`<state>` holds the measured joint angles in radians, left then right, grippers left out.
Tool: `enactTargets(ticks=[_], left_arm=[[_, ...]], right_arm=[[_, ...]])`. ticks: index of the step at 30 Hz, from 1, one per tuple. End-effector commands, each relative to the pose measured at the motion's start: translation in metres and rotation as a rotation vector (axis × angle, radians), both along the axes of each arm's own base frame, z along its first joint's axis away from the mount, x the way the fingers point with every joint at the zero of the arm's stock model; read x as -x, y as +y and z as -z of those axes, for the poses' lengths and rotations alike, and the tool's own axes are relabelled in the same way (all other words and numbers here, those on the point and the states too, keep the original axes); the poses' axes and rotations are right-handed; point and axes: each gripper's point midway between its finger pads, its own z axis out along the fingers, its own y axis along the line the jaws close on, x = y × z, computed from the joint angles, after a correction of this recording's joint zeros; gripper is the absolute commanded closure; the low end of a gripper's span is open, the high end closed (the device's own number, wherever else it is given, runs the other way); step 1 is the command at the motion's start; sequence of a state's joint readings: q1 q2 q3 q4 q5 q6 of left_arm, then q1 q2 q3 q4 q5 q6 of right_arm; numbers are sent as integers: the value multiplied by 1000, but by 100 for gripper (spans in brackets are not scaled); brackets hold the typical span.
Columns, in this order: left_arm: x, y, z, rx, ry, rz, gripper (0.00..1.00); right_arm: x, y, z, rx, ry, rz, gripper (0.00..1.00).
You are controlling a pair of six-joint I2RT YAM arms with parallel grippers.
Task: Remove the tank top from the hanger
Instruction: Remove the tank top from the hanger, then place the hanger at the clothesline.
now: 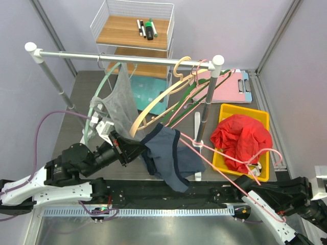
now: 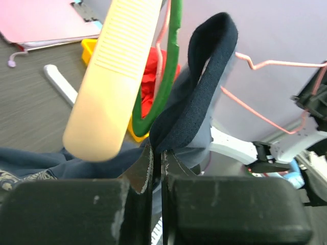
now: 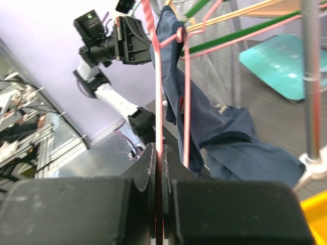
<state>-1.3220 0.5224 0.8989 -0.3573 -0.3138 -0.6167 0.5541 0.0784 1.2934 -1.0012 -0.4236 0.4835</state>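
Observation:
The tank top [image 1: 171, 153] is navy and hangs low from a thin pink hanger [image 1: 214, 159] in front of the rail. My left gripper [image 1: 143, 150] is shut on one of its shoulder straps. In the left wrist view the strap [image 2: 204, 87] loops up out of the closed gripper [image 2: 157, 153]. My right gripper [image 1: 244, 179] is shut on the pink hanger's wire. In the right wrist view the wire [image 3: 157, 92] runs straight up from that gripper [image 3: 159, 153], and the tank top [image 3: 214, 122] drapes to its right.
A clothes rail [image 1: 127, 57] carries a grey top [image 1: 122, 99] on a green hanger, plus cream [image 2: 110, 76] and green [image 2: 168, 76] hangers. The rail's post [image 1: 207, 102] stands beside a yellow bin [image 1: 245, 108] holding red cloth [image 1: 240, 135]. A wire shelf [image 1: 133, 30] stands behind.

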Motion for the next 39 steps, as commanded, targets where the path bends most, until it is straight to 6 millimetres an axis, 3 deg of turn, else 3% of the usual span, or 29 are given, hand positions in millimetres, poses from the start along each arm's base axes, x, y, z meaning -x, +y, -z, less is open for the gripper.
enactTargets(ticks=[1,7,11,13,14,15,16,18,22,28,31,32,34,35,39], left_arm=[[-13,-10,0,-72,-21,-52,100],[-15,-43,18,-169,-9,-12,100],[-20,-54,22,-182,-8,-25,100],[-28,-54,20,-192,-4,-68,87],[-30,-56,24,-217,2,-81,74],[-32,-54,26,-239,1,-92,50],[-31,-53,22,-240,-7,-84,37],[-18,-54,16,-237,-37,-3,28],[15,-45,0,-175,-80,174,24],[70,-18,-10,-102,-130,444,33],[81,2,-23,-37,-163,471,22],[81,6,-26,-22,-165,466,12],[77,15,-37,23,-176,424,5],[75,16,-39,27,-174,407,2],[81,7,-43,16,-165,457,2]], right_arm=[[2,-24,7,10,12,120,99],[14,-39,-21,-35,-61,159,99],[17,-31,-24,-35,-73,107,99],[12,-22,-17,-25,-47,76,99],[14,-17,-18,-24,-55,41,99],[11,-10,-12,-11,-36,17,99],[10,-6,-11,1,-29,-10,99],[9,1,-6,33,-17,-38,99],[10,3,1,92,-20,-57,99],[23,18,13,146,11,-204,99],[27,30,30,199,72,-312,99],[26,35,39,217,100,-343,99],[33,42,43,220,98,-436,99],[31,48,51,219,141,-474,99],[28,61,54,208,154,-572,99]])
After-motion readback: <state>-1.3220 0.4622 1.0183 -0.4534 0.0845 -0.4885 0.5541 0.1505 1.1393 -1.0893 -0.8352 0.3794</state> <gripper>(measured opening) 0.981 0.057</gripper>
